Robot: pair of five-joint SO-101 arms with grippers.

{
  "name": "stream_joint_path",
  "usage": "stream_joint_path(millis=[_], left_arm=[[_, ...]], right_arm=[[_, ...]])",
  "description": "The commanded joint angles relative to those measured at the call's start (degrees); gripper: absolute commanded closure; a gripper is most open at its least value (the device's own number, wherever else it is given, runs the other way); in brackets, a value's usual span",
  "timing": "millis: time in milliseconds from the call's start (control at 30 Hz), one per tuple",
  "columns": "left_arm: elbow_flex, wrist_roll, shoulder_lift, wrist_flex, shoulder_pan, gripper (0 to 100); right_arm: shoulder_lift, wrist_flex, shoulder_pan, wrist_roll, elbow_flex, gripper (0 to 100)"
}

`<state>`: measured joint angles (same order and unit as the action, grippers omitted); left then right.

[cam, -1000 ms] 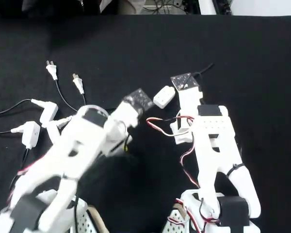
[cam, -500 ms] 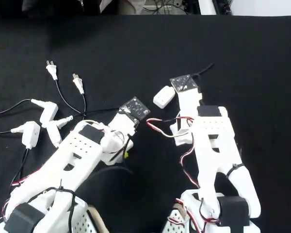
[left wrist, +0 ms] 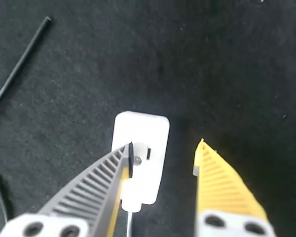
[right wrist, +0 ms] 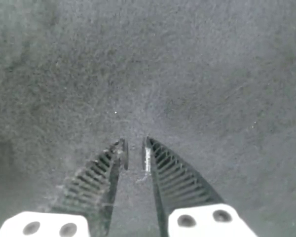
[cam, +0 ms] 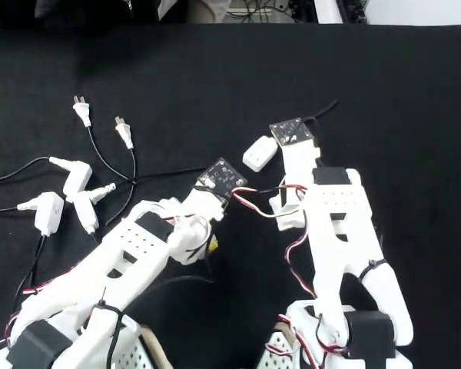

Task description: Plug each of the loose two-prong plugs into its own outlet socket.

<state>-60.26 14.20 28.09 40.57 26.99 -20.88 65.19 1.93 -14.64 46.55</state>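
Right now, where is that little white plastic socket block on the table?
The small white rectangular plastic outlet socket lies mid-table in the high view, between the left claw and the right claw.

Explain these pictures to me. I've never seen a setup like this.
These are two white robot arms, the left arm and the right arm, side by side on a black cloth. Each ends in a two-fingered gripper. The high view comes from a fixed camera looking down on the table. The other two pictures come from small cameras on each arm's wrist, looking along its fingers.

On the cloth lie two loose plugs on black cords, and near them some white corded pieces. One white socket lies in the middle.

The left gripper is open over that socket, with one finger across it, and grips nothing. The right gripper has its fingers almost together above bare cloth and holds nothing.
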Motion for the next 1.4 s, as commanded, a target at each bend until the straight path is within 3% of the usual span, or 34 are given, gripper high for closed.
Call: stream_joint_path(millis=[0, 200, 367, 700, 967, 1367], left_arm=[[0.22, -0.79, 0.18, -2.11, -0.22, 79], [-1.45, -0.88, 0.18, -3.69, -0.66, 79], [0.40, -0.53, -2.90, -3.43, -5.41, 79], [22.99, 4.92, -27.69, 13.80, -7.60, 79], [24.66, 12.92, -23.56, 13.80, -17.27, 82], [17.10, 14.42, -12.92, 13.45, -17.80, 82]], right_arm=[[-1.10, -0.62, -0.53, -0.18, -0.31, 94.2], [-1.10, -0.62, -0.53, 0.00, -0.22, 94.2], [-1.10, -0.62, -0.53, 0.18, -0.13, 94.2], [-1.10, -0.62, -0.53, 0.18, -0.04, 94.2], [-1.10, -0.70, -0.53, -0.09, -0.04, 94.2], [-1.10, -1.41, -0.53, -0.09, 0.04, 94.2]])
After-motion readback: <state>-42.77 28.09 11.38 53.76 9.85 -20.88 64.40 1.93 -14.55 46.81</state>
